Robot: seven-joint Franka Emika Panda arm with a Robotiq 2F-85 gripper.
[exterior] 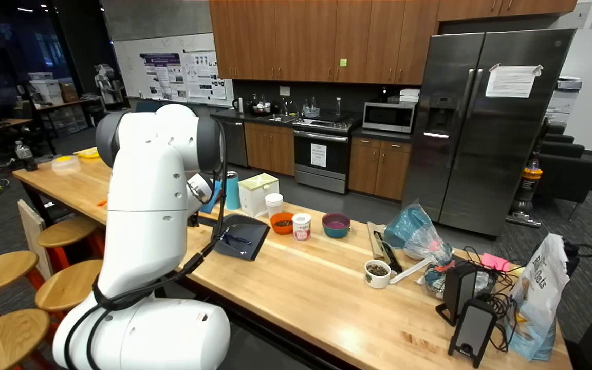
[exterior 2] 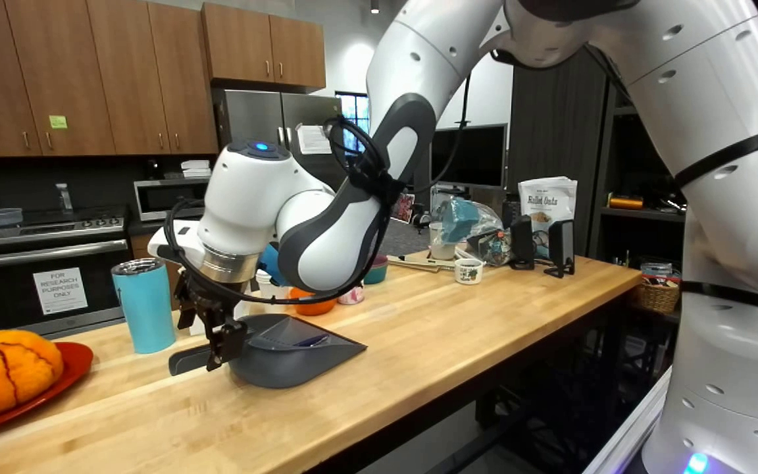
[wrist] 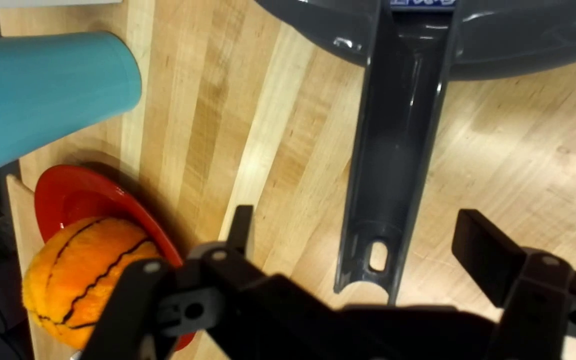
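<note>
Dustpan (exterior 2: 280,370): dark grey, resting on the wooden surface (exterior 2: 155,428), with its handle (wrist: 393,150) extending beneath the wrist. Contents noted: a blue pen (exterior 2: 313,340) lies inside the pan. At the top of the wrist view only a lettered blue edge shows, too cropped to identify.

Jaws: spread wide apart, holding nothing. In the wrist view the handle runs between them, off-centre, nearer the side at the right of that picture. Wood shows on either side of the handle and no contact is visible. Whether the tips stand at the handle's level or above it cannot be determined.

Progress, by judgement: lining up the jaws with the handle appears done. A grip is not yet made, and the dustpan is not lifted.

Surroundings: a turquoise tumbler (exterior 2: 145,309) stands upright near the handle. A red plate (exterior 2: 78,365), off past the handle's end, carries an orange plush ball (exterior 2: 7,372) with dark lines. In an exterior view, an orange bowl (exterior: 281,230) with brown pieces, a white canister (exterior: 301,222) and a teal bowl (exterior: 336,232) stand past the pan; a white cup (exterior: 376,281), also holding brown pieces, stands well apart from it.
</note>
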